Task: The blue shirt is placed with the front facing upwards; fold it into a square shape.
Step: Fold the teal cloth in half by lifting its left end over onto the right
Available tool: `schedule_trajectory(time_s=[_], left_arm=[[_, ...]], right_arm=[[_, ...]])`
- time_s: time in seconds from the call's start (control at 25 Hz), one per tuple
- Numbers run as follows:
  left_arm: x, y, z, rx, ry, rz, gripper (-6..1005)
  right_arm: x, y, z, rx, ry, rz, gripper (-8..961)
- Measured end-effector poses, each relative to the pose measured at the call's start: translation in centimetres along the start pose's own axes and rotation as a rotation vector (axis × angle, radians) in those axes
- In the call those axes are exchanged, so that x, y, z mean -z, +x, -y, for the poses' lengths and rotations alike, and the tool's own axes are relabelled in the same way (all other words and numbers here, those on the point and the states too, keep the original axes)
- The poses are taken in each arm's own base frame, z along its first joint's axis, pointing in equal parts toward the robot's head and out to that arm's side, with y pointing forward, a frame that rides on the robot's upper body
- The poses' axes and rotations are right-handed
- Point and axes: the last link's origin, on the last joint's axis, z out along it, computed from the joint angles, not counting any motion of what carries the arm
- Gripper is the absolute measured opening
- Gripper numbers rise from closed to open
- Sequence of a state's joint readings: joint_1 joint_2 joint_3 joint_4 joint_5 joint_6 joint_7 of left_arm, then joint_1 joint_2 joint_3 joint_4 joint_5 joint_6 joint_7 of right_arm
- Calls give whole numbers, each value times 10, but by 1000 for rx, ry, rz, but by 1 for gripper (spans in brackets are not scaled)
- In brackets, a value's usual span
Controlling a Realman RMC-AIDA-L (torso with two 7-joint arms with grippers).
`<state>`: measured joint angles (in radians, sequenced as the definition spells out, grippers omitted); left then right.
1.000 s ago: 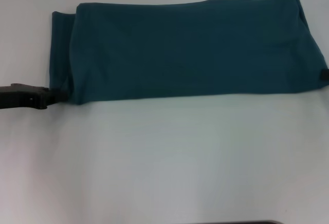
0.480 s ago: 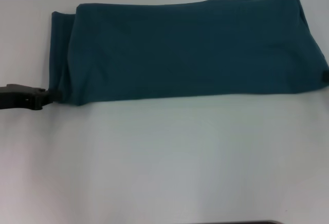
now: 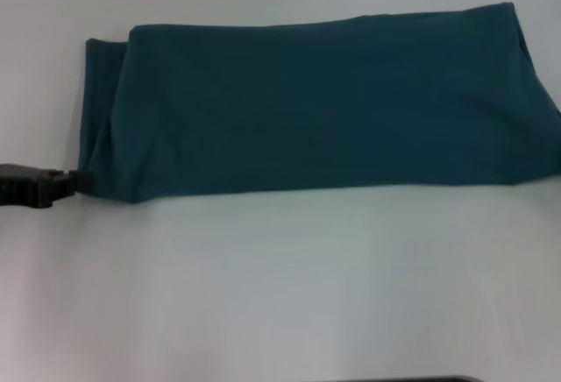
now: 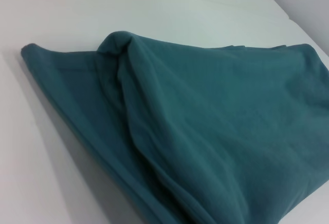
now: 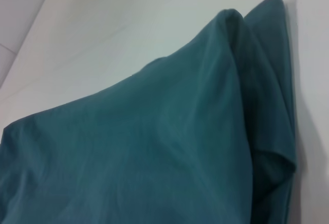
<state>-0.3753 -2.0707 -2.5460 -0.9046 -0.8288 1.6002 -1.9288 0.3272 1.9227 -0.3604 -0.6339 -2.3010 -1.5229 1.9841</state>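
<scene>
The large dark teal-blue cotton shirt (image 3: 320, 106) is lying folded into a long horizontal band across the upper half of the head view, on a plain white table (image 3: 289, 286). Its plain side is facing up (no lettering is showing). The black left gripper (image 3: 74, 182) is reaching in from the left edge of the frame, its tip meeting the band's lower left corner; whether its jaws are pinching the cloth cannot be told. The right gripper is lying outside the head view, and the right wrist view is showing only raised folds of cloth.
</scene>
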Motion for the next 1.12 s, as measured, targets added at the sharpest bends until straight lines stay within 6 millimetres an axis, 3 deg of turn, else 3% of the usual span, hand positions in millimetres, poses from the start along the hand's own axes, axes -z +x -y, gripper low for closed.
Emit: schedule_trajectory(time_s=[0.56, 1.12], left_arm=[[33, -40, -12, 54, -135, 72, 0], [50, -77, -11, 137, -126, 76, 0]], right_arm=[[51, 53, 4, -73, -59, 6, 3], [56, 76, 7, -98, -44, -18, 4]])
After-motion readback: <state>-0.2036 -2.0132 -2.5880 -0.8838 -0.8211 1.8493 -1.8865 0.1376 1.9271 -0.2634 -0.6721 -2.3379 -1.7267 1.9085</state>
